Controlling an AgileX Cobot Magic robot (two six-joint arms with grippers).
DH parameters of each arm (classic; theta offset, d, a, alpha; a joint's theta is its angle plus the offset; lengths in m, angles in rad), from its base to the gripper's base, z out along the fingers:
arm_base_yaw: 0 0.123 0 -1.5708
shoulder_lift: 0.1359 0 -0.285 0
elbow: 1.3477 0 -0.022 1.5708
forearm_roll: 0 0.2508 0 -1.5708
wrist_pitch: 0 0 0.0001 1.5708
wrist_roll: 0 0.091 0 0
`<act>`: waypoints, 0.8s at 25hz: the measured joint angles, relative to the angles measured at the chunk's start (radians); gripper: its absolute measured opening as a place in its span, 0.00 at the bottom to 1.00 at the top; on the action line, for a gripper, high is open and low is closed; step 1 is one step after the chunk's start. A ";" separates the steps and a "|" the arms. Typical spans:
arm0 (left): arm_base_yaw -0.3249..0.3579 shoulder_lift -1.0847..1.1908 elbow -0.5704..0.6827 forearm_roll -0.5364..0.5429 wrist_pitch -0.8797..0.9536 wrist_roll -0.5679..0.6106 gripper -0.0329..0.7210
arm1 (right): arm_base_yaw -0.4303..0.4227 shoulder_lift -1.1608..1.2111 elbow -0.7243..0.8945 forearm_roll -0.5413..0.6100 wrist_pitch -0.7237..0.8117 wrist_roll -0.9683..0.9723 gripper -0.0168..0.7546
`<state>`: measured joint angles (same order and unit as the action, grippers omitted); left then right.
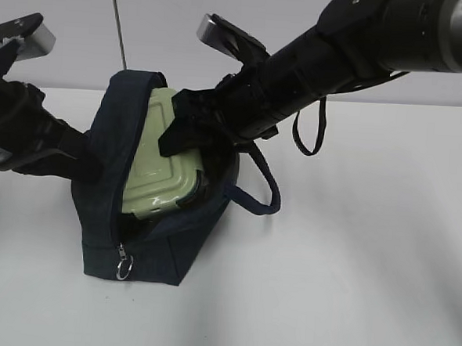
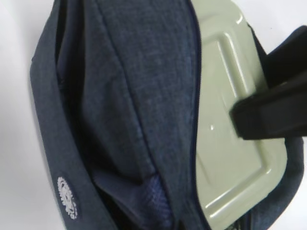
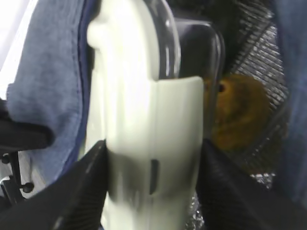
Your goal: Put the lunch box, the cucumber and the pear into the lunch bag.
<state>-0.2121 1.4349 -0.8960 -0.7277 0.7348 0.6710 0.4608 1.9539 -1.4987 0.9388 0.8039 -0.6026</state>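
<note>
The navy lunch bag [image 1: 103, 212] stands open on the white table. The sage-green lunch box [image 1: 157, 168] sits tilted in its mouth, lid facing out and partly sunk inside. My right gripper [image 1: 187, 151] reaches in from the upper right. In the right wrist view its fingers [image 3: 81, 187] press both sides of the lunch box [image 3: 148, 120] at the clip end. Behind the box, the yellow-brown pear [image 3: 240, 120] lies on the silver lining. The cucumber is hidden. My left gripper [image 1: 90, 168] is at the bag's left wall; its fingertips are hidden, with bag cloth [image 2: 120, 96] bunching toward them.
The zip's metal ring pull [image 1: 123, 267] hangs at the bag's front corner. A looped handle [image 1: 261, 194] droops to the right of the bag. A black cable loop [image 1: 308, 134] hangs under my right arm. White tabletop [image 1: 366, 267] surrounds the bag.
</note>
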 joint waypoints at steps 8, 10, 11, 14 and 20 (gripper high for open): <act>0.000 0.000 0.000 0.001 0.004 0.000 0.02 | -0.004 -0.003 -0.110 0.005 0.112 -0.029 0.76; 0.000 0.000 0.000 0.001 0.006 0.000 0.02 | -0.005 -0.009 -0.151 -0.080 0.121 0.034 0.77; 0.000 0.000 0.000 0.001 0.006 0.000 0.02 | -0.007 -0.017 -0.170 -0.140 0.126 0.070 0.77; 0.000 0.000 0.000 0.001 0.007 0.000 0.02 | -0.009 -0.026 -0.201 -0.303 0.129 0.195 0.76; 0.000 0.000 0.000 0.001 0.008 0.000 0.02 | -0.011 -0.014 -0.203 -0.414 0.137 0.280 0.76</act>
<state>-0.2121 1.4349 -0.8960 -0.7269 0.7424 0.6710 0.4496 1.9397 -1.7016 0.5246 0.9406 -0.3227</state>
